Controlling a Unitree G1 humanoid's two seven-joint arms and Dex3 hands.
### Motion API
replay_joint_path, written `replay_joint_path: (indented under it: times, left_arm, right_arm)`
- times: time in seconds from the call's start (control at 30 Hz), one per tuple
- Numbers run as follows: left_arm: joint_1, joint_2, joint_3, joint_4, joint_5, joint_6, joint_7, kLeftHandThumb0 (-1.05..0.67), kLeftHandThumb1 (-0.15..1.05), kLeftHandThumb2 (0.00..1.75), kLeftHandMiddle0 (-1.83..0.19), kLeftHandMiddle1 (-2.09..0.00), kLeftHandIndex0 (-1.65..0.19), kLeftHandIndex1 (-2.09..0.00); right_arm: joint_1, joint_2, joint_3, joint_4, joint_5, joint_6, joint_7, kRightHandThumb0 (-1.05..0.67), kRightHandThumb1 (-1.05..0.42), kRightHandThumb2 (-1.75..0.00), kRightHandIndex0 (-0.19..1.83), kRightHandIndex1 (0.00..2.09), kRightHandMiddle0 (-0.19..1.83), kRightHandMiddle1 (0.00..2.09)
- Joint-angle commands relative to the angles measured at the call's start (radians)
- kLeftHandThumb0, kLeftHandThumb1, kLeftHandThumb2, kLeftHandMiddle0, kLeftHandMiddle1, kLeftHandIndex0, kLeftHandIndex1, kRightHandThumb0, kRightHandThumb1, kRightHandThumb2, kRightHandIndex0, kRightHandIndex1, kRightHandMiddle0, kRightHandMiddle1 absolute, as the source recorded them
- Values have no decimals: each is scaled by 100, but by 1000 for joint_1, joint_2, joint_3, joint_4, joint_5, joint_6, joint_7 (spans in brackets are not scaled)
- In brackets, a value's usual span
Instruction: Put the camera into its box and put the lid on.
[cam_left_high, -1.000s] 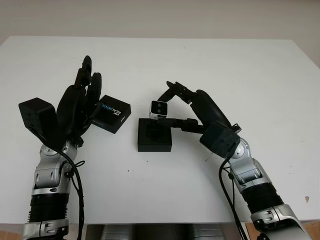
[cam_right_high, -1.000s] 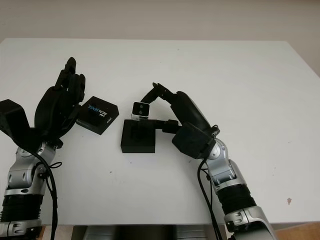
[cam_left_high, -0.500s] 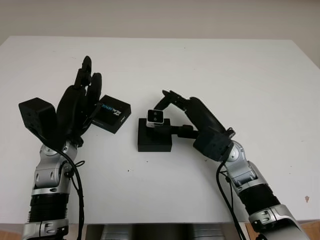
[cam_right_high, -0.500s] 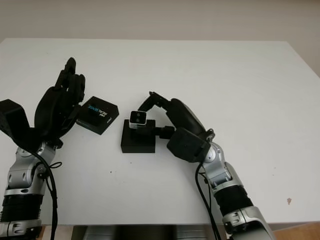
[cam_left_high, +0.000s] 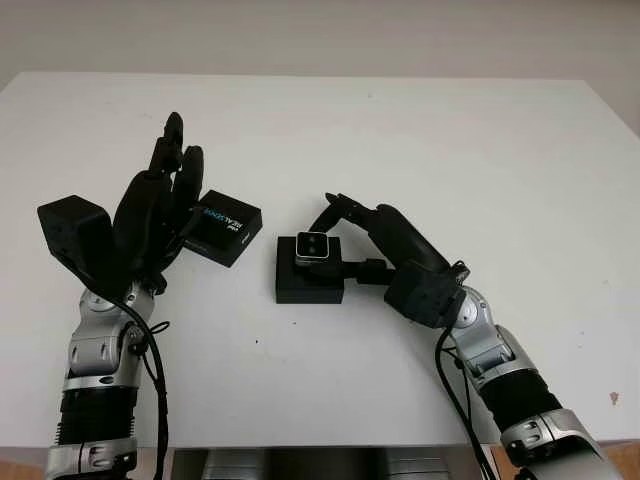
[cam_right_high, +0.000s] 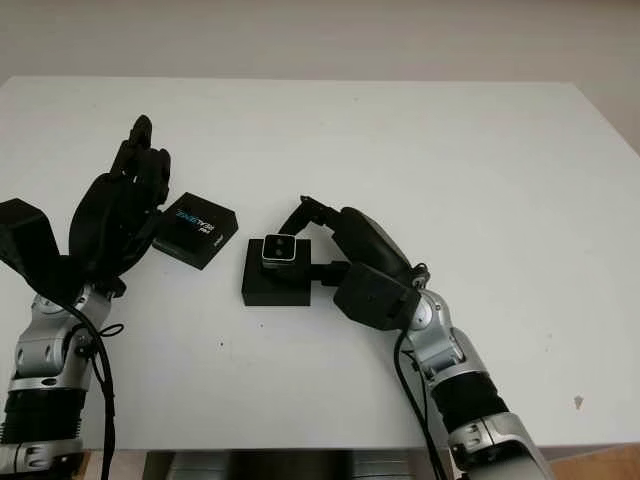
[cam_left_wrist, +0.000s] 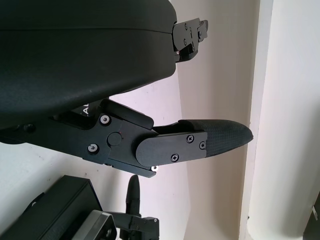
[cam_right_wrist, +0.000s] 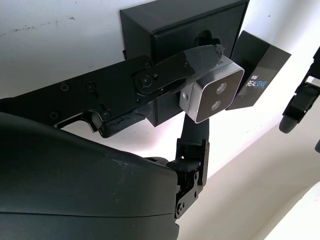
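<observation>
A small silver camera (cam_left_high: 316, 248) with two lenses facing up sits over the recess of the open black box (cam_left_high: 300, 291) at the table's middle. My right hand (cam_left_high: 334, 238) is shut on the camera, one finger arching over its far side and the thumb along its near right side. In the right wrist view the camera (cam_right_wrist: 212, 95) is pinched just above the box (cam_right_wrist: 170, 25). The black lid (cam_left_high: 226, 227) with REALSENSE lettering lies flat to the left of the box. My left hand (cam_left_high: 168, 175) is open and raised just left of the lid, not touching it.
The white table (cam_left_high: 450, 140) stretches wide behind and to the right of the box. Its front edge (cam_left_high: 300, 447) runs close below my arms. The lid and box lie a short gap apart.
My right hand has brought the camera down and toward me, from above the box's far edge to over its recess. The left hand and lid have not moved.
</observation>
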Motion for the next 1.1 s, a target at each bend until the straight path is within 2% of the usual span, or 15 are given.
replay_joint_path:
  times: [0.0,1.07]
  left_arm:
    - [1,11,1,-13,4,1,2,-77,105,53,19,0,19,0]
    - [4,9,1,-16,3,0,5,-78,105,52,19,0,19,0]
  right_arm:
    - [12,-3,-3,-11,12,-6,7,-42,-105,-9,24,5,40,176]
    - [29,-11,6,-17,-7,-5,20,-42,-105,-8,23,5,36,174]
